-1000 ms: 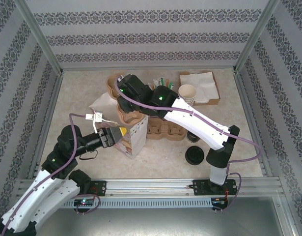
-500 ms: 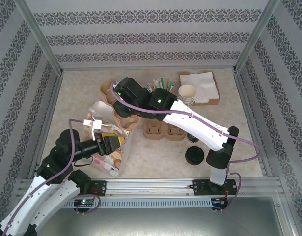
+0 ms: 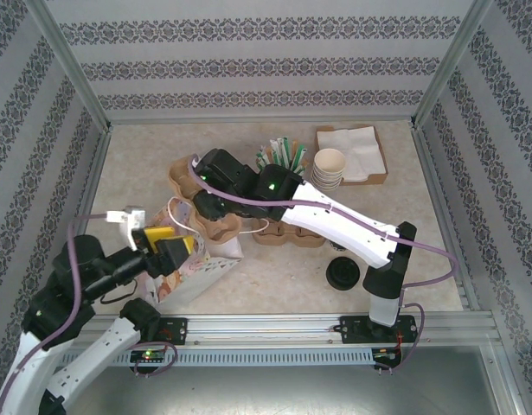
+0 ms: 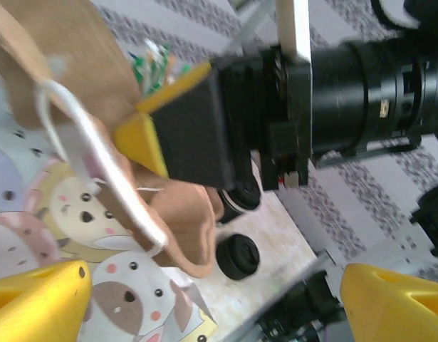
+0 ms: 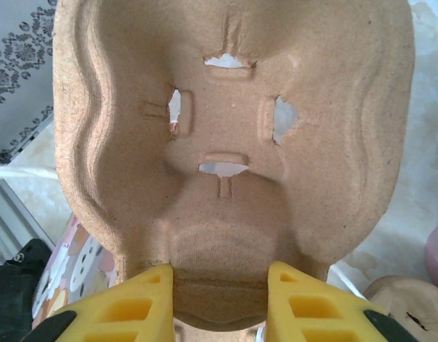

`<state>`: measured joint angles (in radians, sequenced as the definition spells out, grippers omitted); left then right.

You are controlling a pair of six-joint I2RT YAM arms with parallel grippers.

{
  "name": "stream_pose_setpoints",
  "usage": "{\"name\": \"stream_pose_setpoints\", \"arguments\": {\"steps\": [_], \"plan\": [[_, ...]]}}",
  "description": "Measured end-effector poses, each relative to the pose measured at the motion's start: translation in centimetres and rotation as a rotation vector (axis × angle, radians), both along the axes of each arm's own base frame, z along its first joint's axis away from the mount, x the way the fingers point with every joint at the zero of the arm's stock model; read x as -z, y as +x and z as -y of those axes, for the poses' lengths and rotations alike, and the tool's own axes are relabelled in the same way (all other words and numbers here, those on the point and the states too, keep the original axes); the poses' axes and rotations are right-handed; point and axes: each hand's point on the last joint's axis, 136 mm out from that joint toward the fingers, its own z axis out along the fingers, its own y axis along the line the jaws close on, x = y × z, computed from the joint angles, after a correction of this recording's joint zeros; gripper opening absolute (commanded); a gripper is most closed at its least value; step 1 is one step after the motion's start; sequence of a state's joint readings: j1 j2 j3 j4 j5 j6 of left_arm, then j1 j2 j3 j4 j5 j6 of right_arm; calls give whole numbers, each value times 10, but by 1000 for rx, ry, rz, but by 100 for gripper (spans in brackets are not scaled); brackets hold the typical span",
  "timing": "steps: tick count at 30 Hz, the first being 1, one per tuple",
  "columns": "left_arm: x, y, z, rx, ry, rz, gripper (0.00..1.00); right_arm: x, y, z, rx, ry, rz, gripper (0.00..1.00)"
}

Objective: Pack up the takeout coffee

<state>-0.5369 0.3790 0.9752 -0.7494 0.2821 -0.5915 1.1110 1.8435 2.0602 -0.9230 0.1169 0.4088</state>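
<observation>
The takeout coffee (image 4: 241,200) is a dark cup that pokes out from behind the brown carrier in the left wrist view. From above it is a dark patch (image 3: 338,245) mostly hidden under the right forearm. My right gripper (image 5: 219,299) is shut on the rim of a brown pulp cup carrier (image 5: 233,142), held over the table's left middle (image 3: 216,226). A paper bag with cartoon animals (image 3: 195,275) stands upright by the front rail, its white handle (image 4: 97,167) loose. My left gripper (image 4: 219,306) is open beside the bag (image 3: 181,249), with nothing between its fingers.
A black lidded cup stands alone on the table, right of the bag. A second pulp carrier (image 3: 288,232) sits mid-table. At the back stand cream paper cups (image 3: 330,166), a napkin tray (image 3: 352,149) and green-tipped stirrers (image 3: 281,154). Patterned walls close in three sides.
The bag still stands upright but has turned and shifted toward the front left. My left arm pulled back left and its jaws widened. The right gripper carried the carrier nearer and left.
</observation>
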Motion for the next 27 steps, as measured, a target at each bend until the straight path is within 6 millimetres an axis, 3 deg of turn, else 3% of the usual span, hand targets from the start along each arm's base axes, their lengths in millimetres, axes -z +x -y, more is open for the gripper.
{"name": "stream_pose_setpoints", "arguments": {"steps": [5, 8, 13, 18, 22, 24, 27], "plan": [[1, 9, -41, -223, 68, 11, 93, -2, -1, -9, 24, 57, -24, 29], [5, 17, -54, -306, 126, -21, 88, 1, -1, -17, 31, 90, -49, 29], [13, 35, -50, -343, 179, -91, 86, 7, -4, -31, 31, 124, -81, 29], [23, 47, -45, -362, 193, -156, 74, 3, -7, -38, 28, 154, -82, 29], [26, 52, -47, -398, 182, -180, 58, 4, -7, -39, 30, 156, -84, 29], [25, 53, -48, -407, 165, -181, 38, 9, -6, -39, 32, 154, -87, 29], [26, 55, -47, -414, 147, -186, 16, 15, -6, -40, 39, 154, -93, 29]]}}
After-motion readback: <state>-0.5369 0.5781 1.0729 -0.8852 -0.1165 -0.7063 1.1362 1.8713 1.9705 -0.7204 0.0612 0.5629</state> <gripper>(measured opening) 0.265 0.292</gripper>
